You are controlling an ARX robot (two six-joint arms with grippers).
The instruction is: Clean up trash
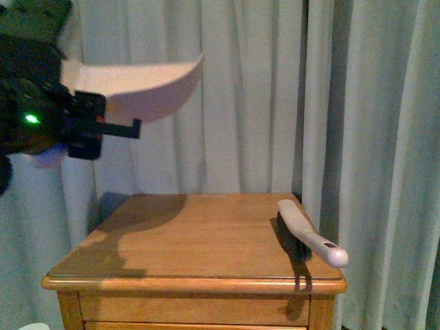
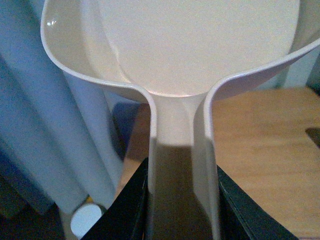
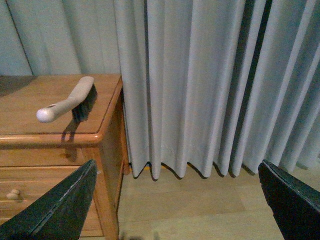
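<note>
We grip the dustpan [image 1: 148, 86] high at the left in our left hand [image 1: 89, 127], our empty right hand [image 3: 177, 165] gapes right of the tabletop [image 1: 199, 234], nearer the brush [image 1: 309, 237] whose handle points near, and no trash shows anywhere.

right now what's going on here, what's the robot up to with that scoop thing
The left gripper is shut on the handle of a beige dustpan, holding it in the air above the left side of a wooden bedside table. A brush lies at the table's right edge, with its handle poking past the front. The right gripper is open and empty, off to the table's right by the curtain. No trash wad shows in any view.
</note>
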